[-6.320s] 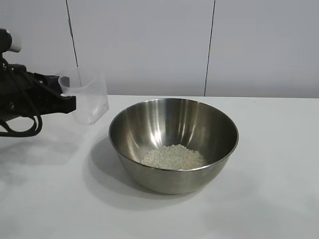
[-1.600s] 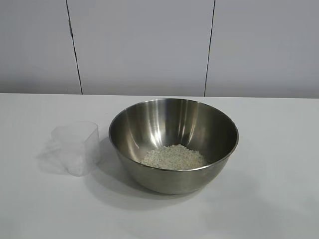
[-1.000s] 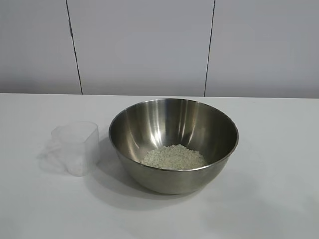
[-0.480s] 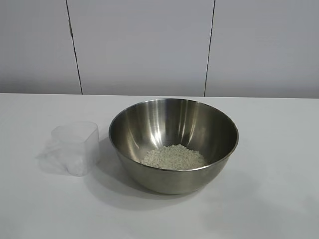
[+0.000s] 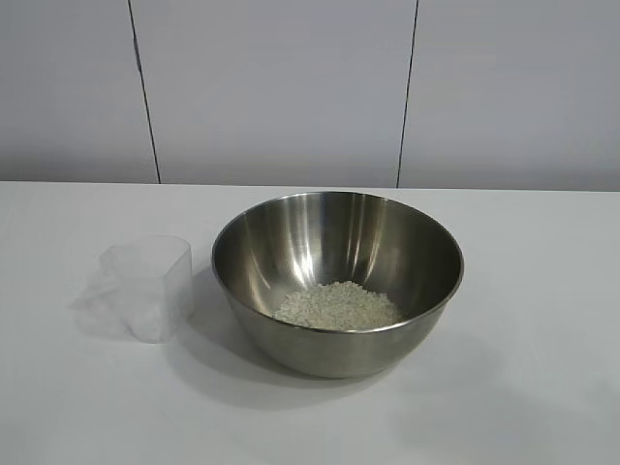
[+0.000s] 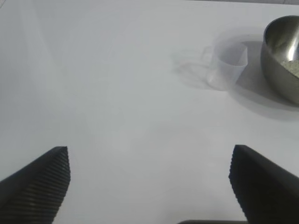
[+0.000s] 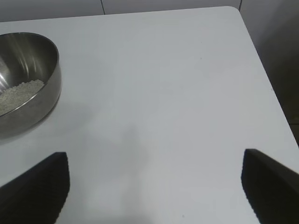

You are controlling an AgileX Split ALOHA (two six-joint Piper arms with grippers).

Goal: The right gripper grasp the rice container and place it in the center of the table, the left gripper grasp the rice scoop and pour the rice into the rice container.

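Note:
The steel rice container (image 5: 337, 281) stands mid-table with a heap of rice (image 5: 337, 305) in its bottom. It also shows in the left wrist view (image 6: 282, 60) and the right wrist view (image 7: 25, 79). The clear rice scoop (image 5: 147, 287) stands upright on the white table (image 5: 523, 387) just left of the bowl, free of any grip; the left wrist view shows the scoop (image 6: 226, 65) too. My left gripper (image 6: 149, 154) is open, well back from the scoop, with only bare table between its fingers. My right gripper (image 7: 154, 156) is open, away from the bowl, over bare table. Neither arm appears in the exterior view.
A pale panelled wall (image 5: 291, 87) runs behind the table. In the right wrist view the table's edge and rounded corner (image 7: 233, 9) lie beyond the gripper, with darker floor (image 7: 275, 56) past it.
Over the last second nothing moved. Several seconds earlier the left gripper held the scoop in the air at the left; now the scoop stands on the table and that arm is out of the exterior view.

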